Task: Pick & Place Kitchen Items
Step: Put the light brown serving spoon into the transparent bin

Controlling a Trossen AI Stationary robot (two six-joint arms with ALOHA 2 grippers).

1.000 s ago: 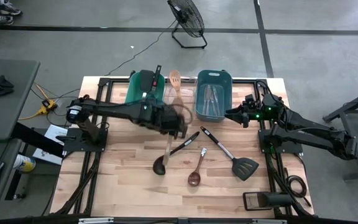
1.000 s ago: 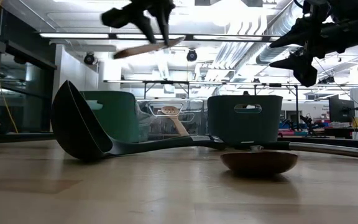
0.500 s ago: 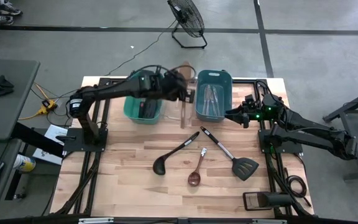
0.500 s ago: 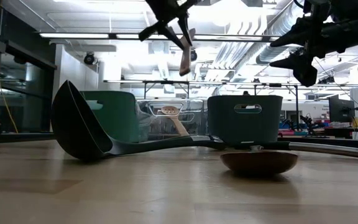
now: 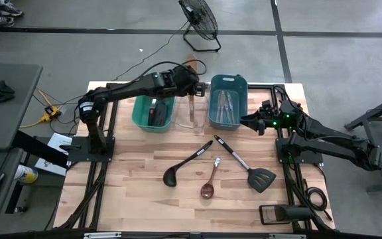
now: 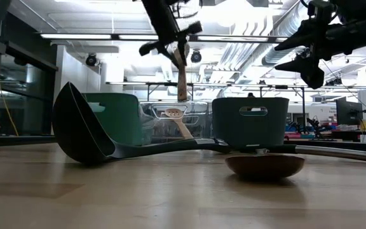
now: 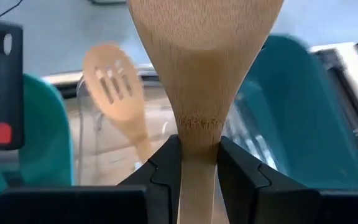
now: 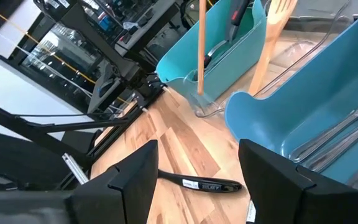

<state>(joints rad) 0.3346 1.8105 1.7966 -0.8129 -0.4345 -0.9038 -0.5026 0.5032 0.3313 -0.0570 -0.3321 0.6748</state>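
Observation:
My left gripper [image 5: 191, 87] is shut on a wooden spatula [image 6: 182, 76] high above the clear bin [image 5: 193, 109], between the green bin [image 5: 144, 116] and the blue bin [image 5: 227, 99]. A slotted wooden spoon [image 7: 112, 93] leans in the clear bin. A black ladle [image 5: 184, 164], a dark wooden spoon [image 5: 209, 180] and a black slotted spatula [image 5: 247, 164] lie flat on the table. My right gripper [image 5: 245, 122] is open and empty in the air beside the blue bin's right wall; it also shows in the right wrist view [image 8: 194, 186]. My left gripper pinches the wooden spatula at its narrow neck [image 7: 197, 134], just behind the broad blade, between its two fingers [image 7: 160, 168]. The fingers lie across the handle. The spatula is lifted clear and its handle [image 8: 201, 43] hangs nearly upright over the clear bin.
The green bin holds black utensils with red-marked handles [image 5: 154, 113]; the blue bin holds silver cutlery [image 5: 225, 105]. The three bins stand side by side at the table's far edge. Bare wood [image 5: 131, 179] lies at the near left.
My left gripper has carried the wooden spatula from above the table's middle toward the far edge, over the clear bin. The spatula has swung from nearly level to hanging nearly upright. The gripper has stayed shut on it.

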